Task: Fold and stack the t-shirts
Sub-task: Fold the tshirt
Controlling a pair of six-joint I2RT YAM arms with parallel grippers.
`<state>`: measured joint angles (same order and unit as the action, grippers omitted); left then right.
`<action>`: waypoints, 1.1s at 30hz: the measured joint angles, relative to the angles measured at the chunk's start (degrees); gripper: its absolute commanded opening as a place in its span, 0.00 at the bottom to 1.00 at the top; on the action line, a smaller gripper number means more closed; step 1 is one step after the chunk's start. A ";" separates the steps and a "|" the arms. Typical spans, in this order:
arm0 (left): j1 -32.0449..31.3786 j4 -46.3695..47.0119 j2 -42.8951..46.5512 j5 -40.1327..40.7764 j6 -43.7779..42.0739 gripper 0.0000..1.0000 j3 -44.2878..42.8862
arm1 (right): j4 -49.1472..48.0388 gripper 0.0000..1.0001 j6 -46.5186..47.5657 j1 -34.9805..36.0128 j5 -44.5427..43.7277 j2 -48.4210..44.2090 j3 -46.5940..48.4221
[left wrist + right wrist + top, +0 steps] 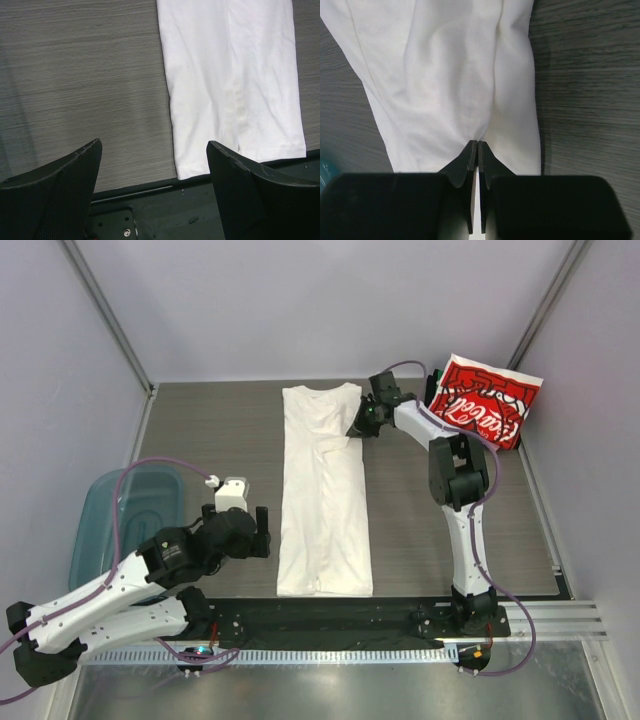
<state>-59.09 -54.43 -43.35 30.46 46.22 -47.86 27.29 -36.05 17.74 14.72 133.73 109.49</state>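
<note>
The top view looks down from high behind over the whole table (200,420), while both wrist views sit close, probably angled steeply down, sharing the white tee (325,490).

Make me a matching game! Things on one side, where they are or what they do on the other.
1 white shirt
2 red shirt
3 bin
4 right gripper

a far right corner
b left side
c pinching the white shirt
d middle, laid out long

Pairs: 1-d, 2-a, 3-b, 4-c
</note>
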 measured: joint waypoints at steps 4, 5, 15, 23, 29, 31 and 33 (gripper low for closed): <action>0.00 0.00 -0.02 0.00 0.00 0.86 0.00 | 1.49 0.44 0.35 -0.26 0.20 0.00 0.17; 0.00 0.00 -0.02 0.00 0.00 0.86 0.00 | 2.12 0.51 0.59 -0.35 0.22 0.00 0.35; 0.00 0.02 -1.60 -0.07 0.00 0.86 0.00 | 5.31 0.43 3.48 -0.33 -0.02 -8.00 -7.21; 0.00 -0.02 -1.73 0.00 0.07 0.86 0.00 | -3.34 0.34 -1.53 2.16 13.49 -6.25 0.79; 0.00 -0.11 -0.35 0.17 0.31 0.86 0.00 | -7.65 0.32 -4.55 3.28 16.72 2.14 3.69; 0.00 -0.11 0.04 0.22 0.37 0.86 0.00 | -7.91 0.32 -4.63 2.67 16.48 3.23 1.38; 0.00 -0.11 0.15 0.24 0.48 0.86 0.00 | -7.61 0.32 -4.59 1.75 16.00 3.28 -1.40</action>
<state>-59.09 -54.54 -43.20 30.70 46.70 -47.86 19.68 -40.64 19.49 30.72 137.01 108.09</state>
